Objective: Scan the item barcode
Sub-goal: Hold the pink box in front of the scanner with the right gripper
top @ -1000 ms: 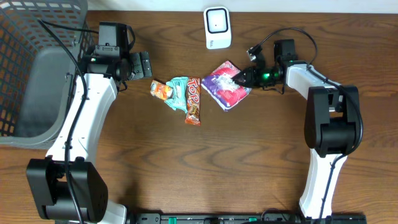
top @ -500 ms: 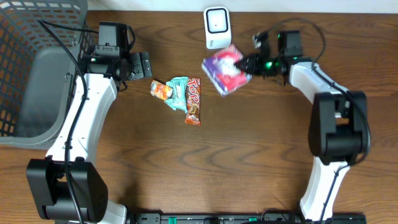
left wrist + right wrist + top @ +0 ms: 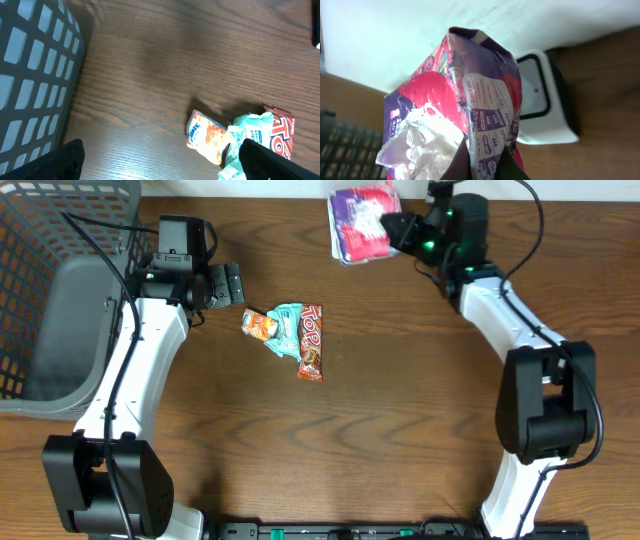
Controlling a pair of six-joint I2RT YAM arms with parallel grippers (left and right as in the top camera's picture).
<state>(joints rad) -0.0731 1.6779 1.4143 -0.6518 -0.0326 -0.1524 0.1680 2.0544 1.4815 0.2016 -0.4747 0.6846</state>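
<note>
Presenting the purple packet (image 3: 360, 220), pinched by our right gripper (image 3: 392, 228), over the far scanner (image 3: 542, 107) (left gripper (image 3: 228, 283) spread); next we'd probably turn its barcode scannerward.

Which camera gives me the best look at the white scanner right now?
Right wrist: the scanner shows clearly behind the purple packet. Overhead, the packet covers it; left wrist misses it.

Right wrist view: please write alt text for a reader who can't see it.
The right gripper pinches a purple and pink packet by its near edge, holding it up so it partly covers a white barcode scanner that stands on the wooden table against a white wall. The packet's printed side panel faces the camera.
</note>
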